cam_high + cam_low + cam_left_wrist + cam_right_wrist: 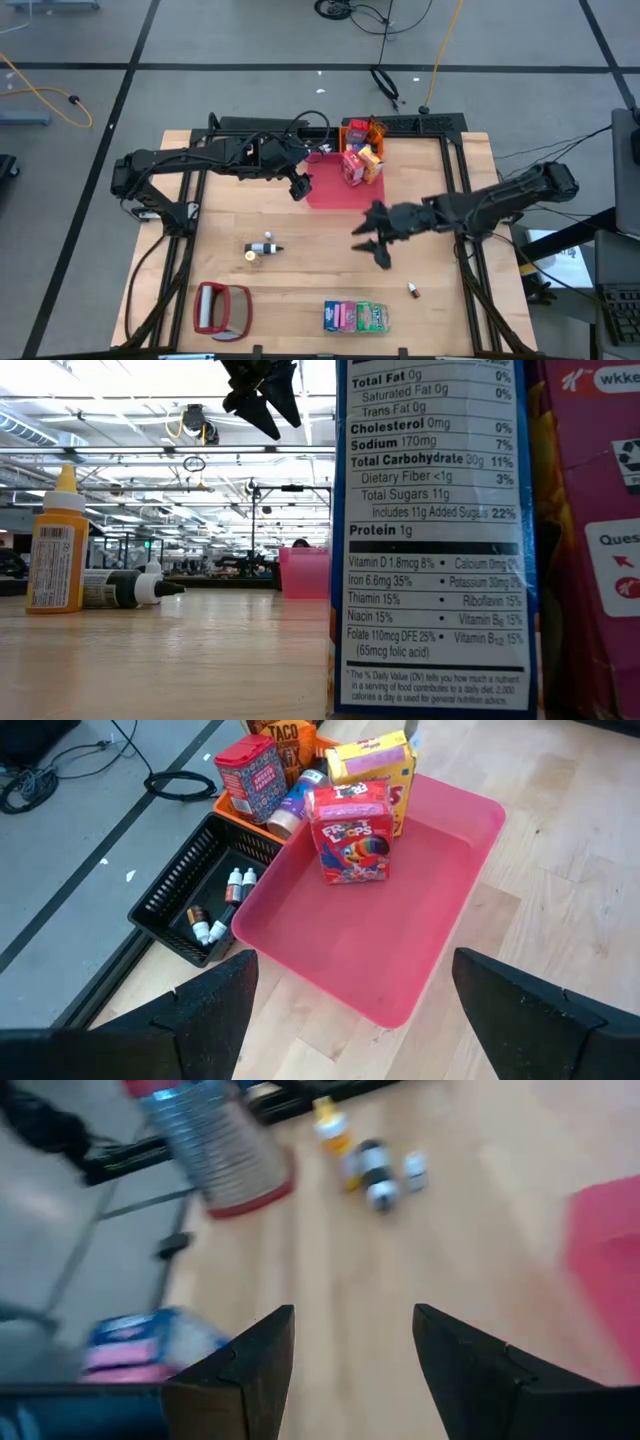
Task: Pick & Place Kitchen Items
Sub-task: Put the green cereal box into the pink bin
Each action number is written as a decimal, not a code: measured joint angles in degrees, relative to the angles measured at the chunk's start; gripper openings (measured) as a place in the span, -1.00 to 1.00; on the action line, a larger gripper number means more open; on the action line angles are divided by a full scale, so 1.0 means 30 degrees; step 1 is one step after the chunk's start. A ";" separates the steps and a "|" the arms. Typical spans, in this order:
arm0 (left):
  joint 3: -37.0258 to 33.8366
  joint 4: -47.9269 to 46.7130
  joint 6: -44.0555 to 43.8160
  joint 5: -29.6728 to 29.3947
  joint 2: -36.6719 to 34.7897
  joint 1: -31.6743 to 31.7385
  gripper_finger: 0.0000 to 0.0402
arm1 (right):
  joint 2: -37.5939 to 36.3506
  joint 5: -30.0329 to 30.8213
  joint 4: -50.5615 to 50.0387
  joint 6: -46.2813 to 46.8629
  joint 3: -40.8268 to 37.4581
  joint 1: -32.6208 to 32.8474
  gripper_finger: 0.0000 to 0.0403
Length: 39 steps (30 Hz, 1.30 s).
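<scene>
1. Hovering right claw (374, 243), fingers apart and empty, between pickups above the counter (300, 290).
2. Waiting left claw (298, 186), fingers wide, beside the tray (335, 190) holding two cartons (361, 163).
3. Needing next: descending onto the packets (356, 316) below and near the right claw.

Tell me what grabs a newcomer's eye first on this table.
The pink tray at the table's far middle, with a red carton and a yellow carton standing at its far end. Near it hovers the left hand, open and empty; the right hand hangs open mid-table.
</scene>
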 joint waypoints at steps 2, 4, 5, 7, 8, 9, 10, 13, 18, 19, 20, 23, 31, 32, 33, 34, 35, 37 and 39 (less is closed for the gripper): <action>0.0000 0.0004 0.0000 0.0004 0.0000 0.0000 0.67 | -0.0020 -0.0621 0.0018 0.0767 0.0000 0.0878 -0.03; 0.0000 0.0004 0.0000 0.0004 0.0000 0.0000 0.67 | -0.0012 -0.1220 -0.0098 0.1511 0.0000 0.1670 -0.03; 0.0000 0.0004 0.0000 0.0004 0.0000 0.0001 0.67 | -0.0012 -0.1332 -0.0311 0.1883 0.0000 0.2055 -0.03; 0.0000 0.0006 -0.0010 0.0004 0.0000 0.0000 0.67 | -0.0012 -0.1328 -0.0659 0.2498 0.0000 0.2776 -0.03; 0.0000 0.0009 -0.0029 0.0004 0.0000 0.0000 0.67 | -0.0012 -0.1318 -0.0797 0.2652 0.0000 0.3165 -0.03; 0.0000 0.0011 -0.0033 0.0007 0.0000 0.0000 0.67 | -0.0012 -0.1315 -0.0911 0.2691 0.0000 0.3526 -0.03; 0.0000 0.0011 -0.0036 0.0004 0.0000 0.0000 0.67 | -0.0012 -0.1306 -0.0968 0.2679 0.0000 0.3899 -0.03; 0.0000 0.0018 -0.0044 0.0011 0.0000 0.0000 0.67 | 0.0055 -0.1321 -0.1047 0.2690 0.0000 0.4803 -0.03; 0.0000 0.0018 -0.0143 0.0012 0.0000 0.0000 0.67 | 0.0437 -0.1242 -0.1466 0.3416 0.0000 0.5610 -0.03; 0.0000 0.0026 -0.0174 0.0018 0.0000 0.0000 0.67 | 0.0656 -0.1275 -0.1597 0.3585 0.0000 0.5755 -0.03; 0.0000 0.0026 -0.0175 0.0018 0.0000 0.0000 0.67 | 0.0903 -0.1302 -0.1772 0.3666 0.0000 0.5911 -0.03; 0.0000 0.0030 -0.0160 0.0018 0.0000 0.0000 0.67 | 0.1670 -0.1323 -0.1213 0.3613 -0.0015 0.6117 -0.03; 0.0000 0.0035 -0.0153 0.0033 0.0000 0.0000 0.67 | 0.3063 -0.1318 -0.0980 0.4007 -0.0015 0.6168 -0.03; 0.0000 0.0040 -0.0152 0.0032 0.0000 0.0000 0.67 | 0.3191 -0.1318 -0.0896 0.4244 -0.0015 0.6172 -0.03; 0.0000 0.0033 -0.0146 0.0033 0.0000 0.0000 0.67 | 0.3343 -0.1333 -0.0746 0.4400 -0.0015 0.6175 -0.03; 0.0000 0.0033 -0.0146 0.0040 0.0000 0.0000 0.67 | 0.3463 -0.1534 -0.0523 0.4554 -0.0015 0.6180 -0.03; -0.0001 0.0034 -0.0146 0.0040 0.0000 0.0000 0.67 | 0.3582 -0.1838 -0.0353 0.4607 -0.0015 0.6180 -0.03; 0.0000 0.0035 -0.0146 0.0044 0.0000 0.0005 0.67 | 0.3762 -0.2434 -0.0233 0.4633 -0.0015 0.6180 -0.03; 0.0000 0.0033 -0.0146 0.0047 0.0000 0.0003 0.67 | 0.4004 -0.2789 -0.0249 0.4638 -0.0015 0.6194 -0.03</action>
